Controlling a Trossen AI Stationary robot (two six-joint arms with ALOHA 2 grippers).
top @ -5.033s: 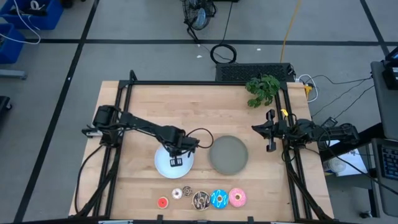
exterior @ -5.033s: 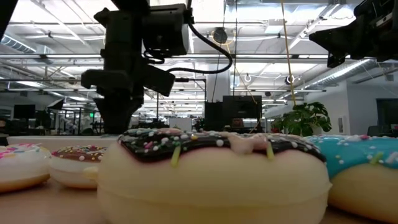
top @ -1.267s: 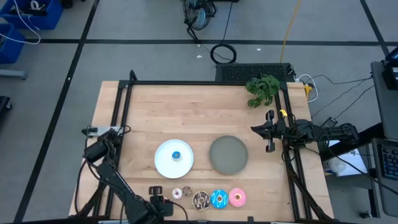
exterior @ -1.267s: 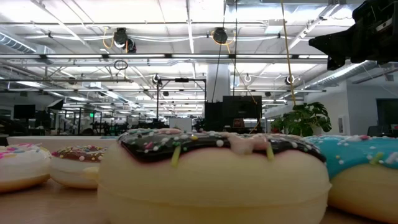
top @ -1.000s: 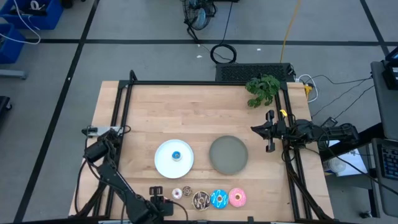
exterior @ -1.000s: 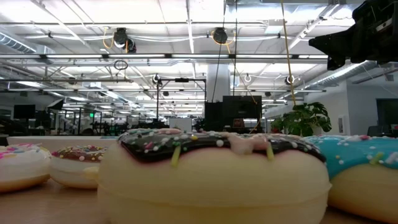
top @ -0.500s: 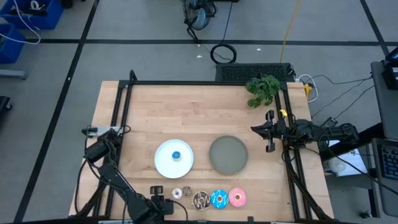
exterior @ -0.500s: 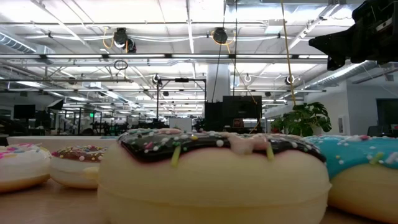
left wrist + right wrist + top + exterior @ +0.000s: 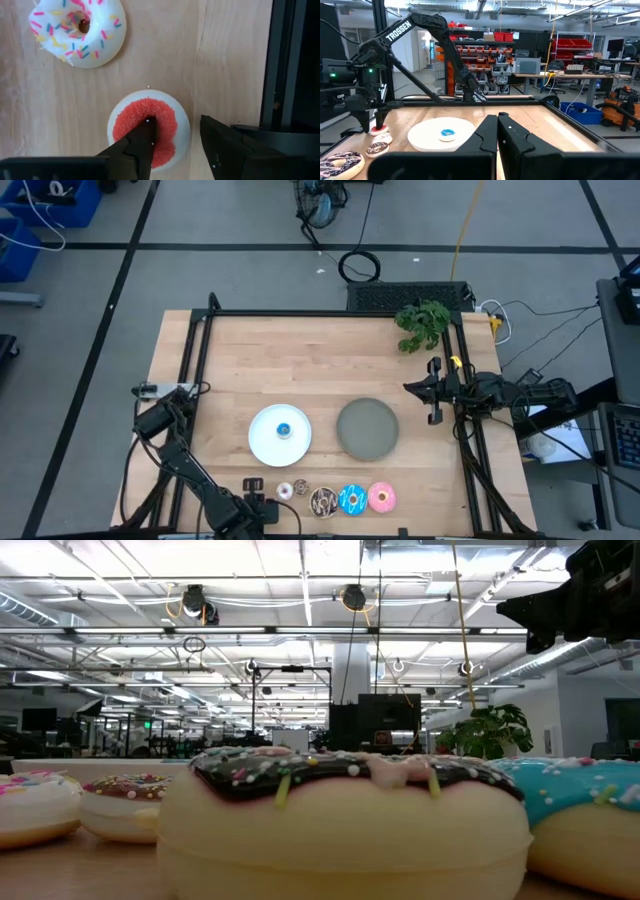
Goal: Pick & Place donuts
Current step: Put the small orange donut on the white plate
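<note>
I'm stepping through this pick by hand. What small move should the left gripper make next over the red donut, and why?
Probably close the left gripper. One finger already sits in the hole of the red donut and the other stands just outside its rim, so the ring is between the open jaws. The white plate, holding only the blue donut, seems its destination.

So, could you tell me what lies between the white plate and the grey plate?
Only bare wooden table separates the white plate from the grey plate in the high view.

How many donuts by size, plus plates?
Tiny donuts: 4 (tiny blue, tiny red, tiny white-pink, tiny brown)
Larger donuts: 3 (large dark brown, large blue, large pink)
Plates: 2 (white plate, grey plate)
Total: 9
</note>
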